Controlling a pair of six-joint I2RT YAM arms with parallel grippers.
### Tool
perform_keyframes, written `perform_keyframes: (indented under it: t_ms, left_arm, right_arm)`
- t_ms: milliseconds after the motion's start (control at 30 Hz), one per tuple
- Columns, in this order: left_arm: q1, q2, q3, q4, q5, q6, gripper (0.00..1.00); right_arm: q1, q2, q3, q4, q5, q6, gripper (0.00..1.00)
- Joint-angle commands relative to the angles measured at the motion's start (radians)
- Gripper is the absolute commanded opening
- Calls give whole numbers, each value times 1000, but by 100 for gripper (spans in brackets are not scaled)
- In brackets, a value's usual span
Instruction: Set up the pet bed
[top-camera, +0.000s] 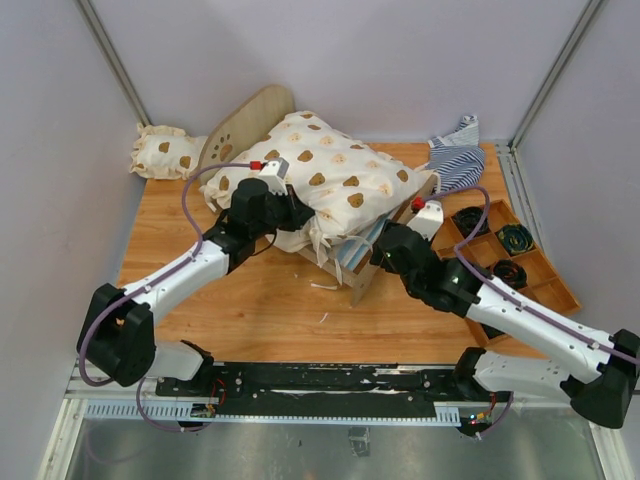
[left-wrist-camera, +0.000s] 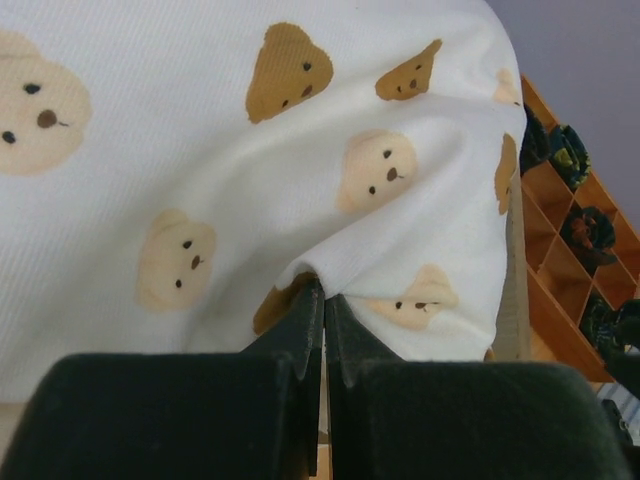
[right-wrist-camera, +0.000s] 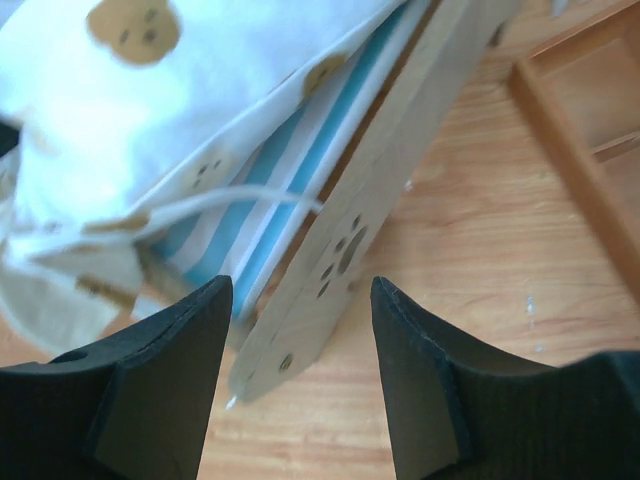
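Small cushion (top-camera: 160, 152): lies at the desk's (top-camera: 250, 310) far-left corner, apart from the bed and not placed in it.
Far end board (top-camera: 250, 120): rounded, with a paw cut-out, rising behind the big cushion's left end.
Left end effector (left-wrist-camera: 322, 290): clenched on a fold of the large cushion's near edge, with the bear-print cloth pinched between its fingers.
Large cushion (top-camera: 320, 175): draped over the bed frame. It is bunched and spills past the near-left side, so it looks not yet seated flat.
Pet bed (top-camera: 372, 262): sits mid-desk, angled, under the large cushion. Its blue-and-white striped base (right-wrist-camera: 270, 230) shows beneath the cushion's edge.
Near end board (right-wrist-camera: 350, 240): stands on the desk at the bed's near-right end, with tie strings hanging beside it.
Right end effector (right-wrist-camera: 300, 300): released, jaws spread either side of the near end board, gripping nothing.
Striped cloth (top-camera: 455, 155): crumpled at the far right of the desk.
Tray (top-camera: 540, 270): compartmented, holding dark coiled items, just right of the bed.
Done, as judged: the frame is standing and the large cushion is on top.
Left, as judged: settle the large cushion inside the frame and add the small cushion.
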Motion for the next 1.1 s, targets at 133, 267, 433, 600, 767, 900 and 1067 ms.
perform_keyframes:
  t_ms: [133,267,433,600,767,900,1067]
  left_arm:
    - [13,-43,-25,118,107,-43,0]
    - [12,-72,-53,101,72,-24,0]
    - [12,-111,-103,108,55,-16,0]
    - [12,-124,-122,105,64,-28,0]
    - [12,-178,-128,71,86,-44,0]
    - [5,-279,-160,42,97,-67,0]
    - [-6,-335,-237,96,74,-90,0]
  right_arm:
    - [-275,116,35,30,-73,9,56]
    - [-333,219,65,96,-161,-78,53]
    - [-379,332,95,142,-288,-122,50]
    - [-381,433,116,94,-354,-83,42]
    - [-377,401,105,106,-511,-284,1]
    - [-334,308,61,108,-616,-444,0]
    - [-329,247,26,129,-544,-430,0]
